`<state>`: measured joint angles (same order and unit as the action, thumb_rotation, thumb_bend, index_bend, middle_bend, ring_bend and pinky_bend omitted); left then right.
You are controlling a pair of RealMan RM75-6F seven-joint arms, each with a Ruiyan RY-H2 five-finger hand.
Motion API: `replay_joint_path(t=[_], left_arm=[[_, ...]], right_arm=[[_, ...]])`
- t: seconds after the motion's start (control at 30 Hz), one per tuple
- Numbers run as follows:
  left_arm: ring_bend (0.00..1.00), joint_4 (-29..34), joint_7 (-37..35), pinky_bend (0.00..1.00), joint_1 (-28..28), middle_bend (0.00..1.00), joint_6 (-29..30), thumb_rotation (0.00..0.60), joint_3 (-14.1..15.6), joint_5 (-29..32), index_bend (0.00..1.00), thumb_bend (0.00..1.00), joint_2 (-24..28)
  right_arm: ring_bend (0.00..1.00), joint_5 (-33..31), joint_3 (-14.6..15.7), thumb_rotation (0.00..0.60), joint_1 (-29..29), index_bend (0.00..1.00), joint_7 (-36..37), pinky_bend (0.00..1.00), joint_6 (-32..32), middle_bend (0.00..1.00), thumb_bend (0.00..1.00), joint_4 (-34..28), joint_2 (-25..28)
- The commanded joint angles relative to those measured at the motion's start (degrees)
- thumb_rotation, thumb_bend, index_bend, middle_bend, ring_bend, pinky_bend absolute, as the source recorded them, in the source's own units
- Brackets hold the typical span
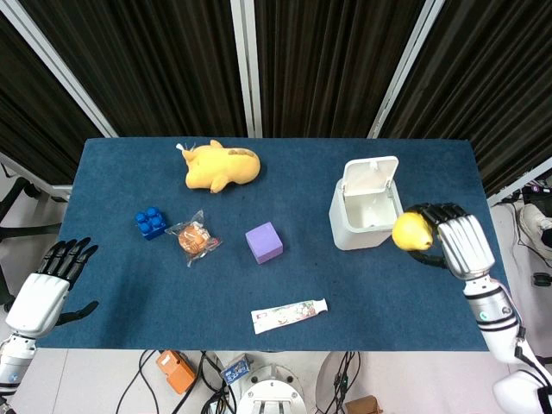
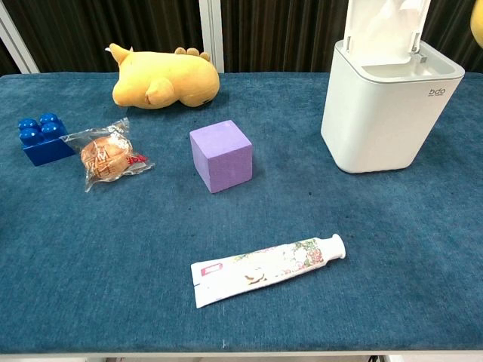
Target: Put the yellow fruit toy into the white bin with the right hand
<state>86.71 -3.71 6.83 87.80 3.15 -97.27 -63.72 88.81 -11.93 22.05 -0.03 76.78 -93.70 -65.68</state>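
Note:
My right hand (image 1: 457, 241) grips the yellow fruit toy (image 1: 411, 231) and holds it in the air just right of the white bin (image 1: 366, 207), near the bin's front right corner. The bin stands on the blue table with its lid flipped up at the back and its mouth facing up. In the chest view the bin (image 2: 389, 102) fills the upper right and only a sliver of the yellow fruit toy (image 2: 478, 21) shows at the right edge. My left hand (image 1: 47, 289) hovers off the table's left front corner, fingers spread, holding nothing.
A yellow plush animal (image 1: 221, 165) lies at the back. A blue brick (image 1: 150, 222), a wrapped snack (image 1: 194, 239) and a purple cube (image 1: 264, 242) sit mid-table. A toothpaste tube (image 1: 289, 315) lies near the front edge.

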Motion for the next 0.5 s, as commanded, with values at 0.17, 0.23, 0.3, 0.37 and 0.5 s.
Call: replay_joint_path(t=[0.17,0.23,0.3,0.37,0.5], left_arm=[[0.00,0.09,-0.28,0.03,0.26,0.00,-0.77,0.600,-0.23,0.75,0.00,0.12,0.19],[0.00,0.11,-0.48,0.03,0.28,0.00,-0.83,0.600,-0.29,0.90,0.00,0.12,0.31],[0.00,0.08,-0.76,0.03,0.27,0.00,-0.75,0.600,-0.40,1.03,0.00,0.12,0.41],[0.00,0.04,-0.99,0.03,0.27,0.00,-0.71,0.600,-0.49,1.16,0.00,0.12,0.48],[0.00,0.01,-1.33,0.03,0.40,0.00,-0.98,0.600,-0.60,1.39,0.00,0.12,0.58]], right_arm=[[0.41,-12.14,-4.40,0.600,8.43,0.51,-9.56,0.42,-12.09,0.50,0.38,-2.49,-0.90],[0.35,-12.73,-4.07,0.600,9.19,0.33,-10.41,0.38,-12.97,0.41,0.38,-2.01,-1.72],[0.29,-12.88,-3.45,0.600,9.48,0.20,-10.66,0.34,-13.53,0.35,0.38,-1.65,-2.13],[0.22,-12.87,-3.04,0.600,9.58,0.07,-10.62,0.28,-13.73,0.27,0.38,-1.40,-2.21],[0.11,-13.83,-2.25,0.600,9.51,0.00,-10.93,0.21,-14.54,0.16,0.38,-1.76,-1.29]])
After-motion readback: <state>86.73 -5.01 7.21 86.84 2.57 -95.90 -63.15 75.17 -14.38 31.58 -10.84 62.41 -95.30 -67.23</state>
